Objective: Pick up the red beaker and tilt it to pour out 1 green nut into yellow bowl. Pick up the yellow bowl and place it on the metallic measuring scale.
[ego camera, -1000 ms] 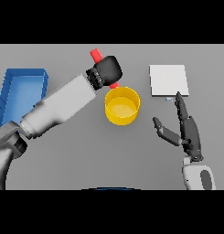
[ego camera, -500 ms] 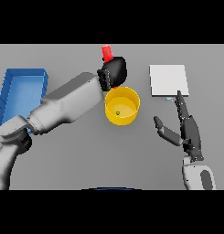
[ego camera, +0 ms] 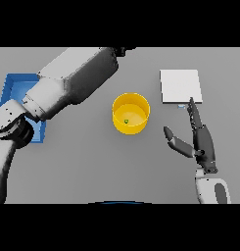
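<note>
well, largest first: the table (ego camera: pixel 92 166) fills the frame, and the left arm (ego camera: pixel 67 88) slants from the lower left edge up to the top centre, where its hand passes out of view — whether that hand grips anything cannot be told, and the red beaker does not show at all. a blue tray (ego camera: pixel 13 90) sits at the left edge, partly under the arm. the scale (ego camera: pixel 180 86), a pale square plate, lies at upper right. the yellow bowl (ego camera: pixel 131 113) stands at centre, and one green nut (ego camera: pixel 126 119) rests inside it, so the pour looks done. the right hand (ego camera: pixel 202 142) at lower right is spread, fingers straight and thumb out, right of the bowl and apart from it, fingertips just below the scale. next step, as i judge it — grasp the bowl by the rim and keep it level so the nut stays in.
</note>
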Motion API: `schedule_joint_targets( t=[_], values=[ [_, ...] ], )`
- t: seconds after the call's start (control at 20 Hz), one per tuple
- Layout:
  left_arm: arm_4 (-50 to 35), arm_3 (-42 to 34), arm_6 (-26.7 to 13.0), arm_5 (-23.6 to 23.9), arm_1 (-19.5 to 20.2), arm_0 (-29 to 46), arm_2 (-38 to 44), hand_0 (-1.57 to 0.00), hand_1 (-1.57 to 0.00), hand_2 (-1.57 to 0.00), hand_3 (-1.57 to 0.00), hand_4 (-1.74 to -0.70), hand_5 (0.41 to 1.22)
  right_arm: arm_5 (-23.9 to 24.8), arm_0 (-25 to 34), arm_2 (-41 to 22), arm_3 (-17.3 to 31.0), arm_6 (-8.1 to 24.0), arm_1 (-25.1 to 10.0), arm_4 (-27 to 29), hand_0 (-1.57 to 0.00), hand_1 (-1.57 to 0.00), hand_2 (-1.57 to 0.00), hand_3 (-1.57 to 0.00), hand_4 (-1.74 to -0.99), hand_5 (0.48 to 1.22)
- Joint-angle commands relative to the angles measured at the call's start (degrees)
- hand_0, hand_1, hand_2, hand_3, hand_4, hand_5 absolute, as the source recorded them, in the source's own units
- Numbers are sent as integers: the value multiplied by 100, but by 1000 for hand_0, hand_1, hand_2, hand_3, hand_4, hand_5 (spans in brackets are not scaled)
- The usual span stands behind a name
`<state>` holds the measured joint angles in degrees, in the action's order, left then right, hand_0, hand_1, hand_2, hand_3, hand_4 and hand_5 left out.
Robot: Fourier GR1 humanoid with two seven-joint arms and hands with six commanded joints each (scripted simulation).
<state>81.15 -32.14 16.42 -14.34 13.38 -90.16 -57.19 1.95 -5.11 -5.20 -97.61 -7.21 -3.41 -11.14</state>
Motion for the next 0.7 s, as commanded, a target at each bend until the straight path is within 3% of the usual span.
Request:
schedule_joint_targets(
  t=[0.0, 0.2, 0.4, 0.55, 0.65],
  values=[
    [-74, 136, -22, 161, 123, -88, 174, -1571, -1571, -1571, -1571, -1720, 1221, -34, 58, 27, 49, 28, -13, 55, 1, 1, 1, 1, -1131, 553],
    [-792, 948, -483, -59, 499, -677, 1364, -1571, -1571, -1571, -1571, -1728, 1221, -97, 161, 9, 128, -10, 3, 114, 1, 1, 1, 1, -1104, 563],
    [-2425, 1757, -1178, -340, 1172, -678, 3314, -1571, -1571, -1571, -1507, -1736, 1221, -196, 208, 17, 152, 14, -67, 193, 1, 1, 1, 1, -1114, 578],
    [-3434, 2127, -1356, -78, 1672, -329, 4374, -1571, -1571, -1571, -1538, -1738, 1221, -147, 220, -36, 229, -131, -55, 80, 1, 1, 1, 1, -1118, 595],
    [-3891, 2227, -1568, 186, 1903, 70, 4797, -1571, -1571, -1571, -1550, -1739, 1221, -159, 292, -65, 237, -14, -115, 13, 1, 1, 1, 1, -1127, 606]
  ],
)
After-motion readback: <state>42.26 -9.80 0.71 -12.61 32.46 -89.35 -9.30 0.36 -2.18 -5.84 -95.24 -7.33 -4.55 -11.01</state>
